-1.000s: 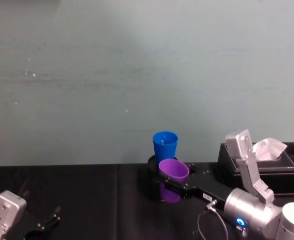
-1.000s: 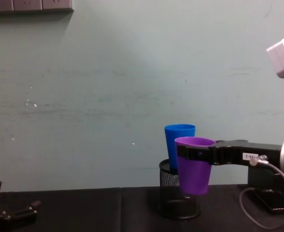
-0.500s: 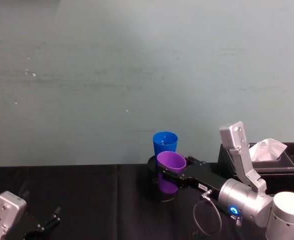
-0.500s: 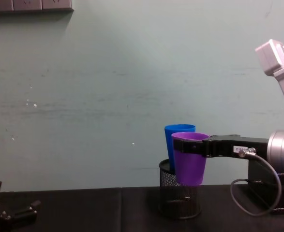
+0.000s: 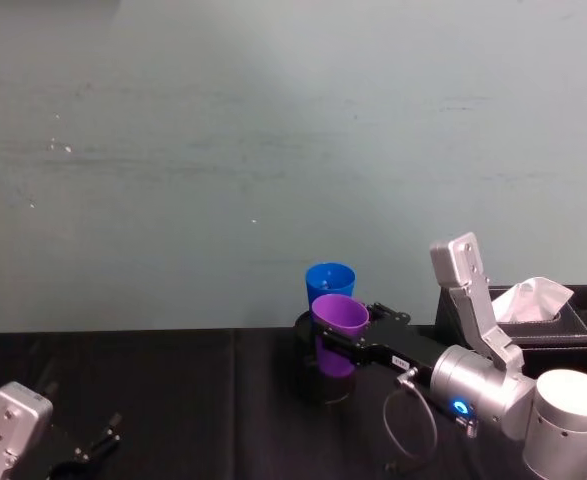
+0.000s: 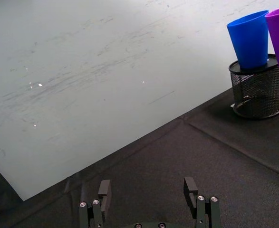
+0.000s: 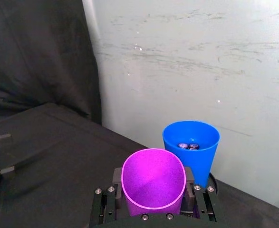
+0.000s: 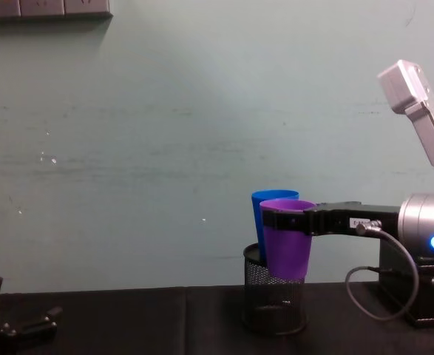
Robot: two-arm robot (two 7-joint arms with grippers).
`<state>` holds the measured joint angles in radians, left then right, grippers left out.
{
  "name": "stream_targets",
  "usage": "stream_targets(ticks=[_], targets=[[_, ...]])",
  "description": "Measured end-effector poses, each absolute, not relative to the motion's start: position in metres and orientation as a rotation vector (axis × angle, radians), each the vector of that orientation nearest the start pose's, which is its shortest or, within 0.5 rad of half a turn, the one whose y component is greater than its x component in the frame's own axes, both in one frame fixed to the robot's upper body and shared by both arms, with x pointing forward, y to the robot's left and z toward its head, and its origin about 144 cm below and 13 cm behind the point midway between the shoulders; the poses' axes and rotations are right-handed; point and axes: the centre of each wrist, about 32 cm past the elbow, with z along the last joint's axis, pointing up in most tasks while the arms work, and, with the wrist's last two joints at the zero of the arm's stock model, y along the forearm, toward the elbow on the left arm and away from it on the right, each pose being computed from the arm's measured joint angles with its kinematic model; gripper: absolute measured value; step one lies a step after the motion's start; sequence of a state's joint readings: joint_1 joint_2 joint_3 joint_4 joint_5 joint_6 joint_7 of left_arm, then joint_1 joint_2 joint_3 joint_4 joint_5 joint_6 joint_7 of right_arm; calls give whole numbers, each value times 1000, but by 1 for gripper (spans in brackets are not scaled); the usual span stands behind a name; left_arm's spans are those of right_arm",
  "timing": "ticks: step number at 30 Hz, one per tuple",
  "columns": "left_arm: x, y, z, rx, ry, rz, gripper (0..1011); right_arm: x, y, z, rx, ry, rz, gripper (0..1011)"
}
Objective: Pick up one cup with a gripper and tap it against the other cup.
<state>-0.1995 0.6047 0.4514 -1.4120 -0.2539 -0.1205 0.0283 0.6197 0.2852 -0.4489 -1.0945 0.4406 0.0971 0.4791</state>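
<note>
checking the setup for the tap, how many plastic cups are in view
2. The purple cup is held above the table by the right gripper. The blue cup stands on the black wire-mesh pen holder, just behind the purple one. No others seem hidden.

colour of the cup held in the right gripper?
Purple, plain with no pattern. The purple cup shows best in the right wrist view.

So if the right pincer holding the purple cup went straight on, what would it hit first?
Probably the blue cup, standing on the mesh holder just beyond the purple cup that the right pincer grips. I cannot tell whether the cups touch.
</note>
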Motion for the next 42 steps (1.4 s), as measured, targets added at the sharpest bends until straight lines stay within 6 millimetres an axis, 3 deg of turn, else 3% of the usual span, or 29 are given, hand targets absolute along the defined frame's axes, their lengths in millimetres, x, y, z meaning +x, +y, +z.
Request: stream_targets(ticks=[26,42], targets=[[489,310,1140,304,-285,1248,1000,635,-229,1217,-69,44,-862,735],[489,310,1140,304,-285,1248,1000,638,-230,1220,-41,24,-866,735]])
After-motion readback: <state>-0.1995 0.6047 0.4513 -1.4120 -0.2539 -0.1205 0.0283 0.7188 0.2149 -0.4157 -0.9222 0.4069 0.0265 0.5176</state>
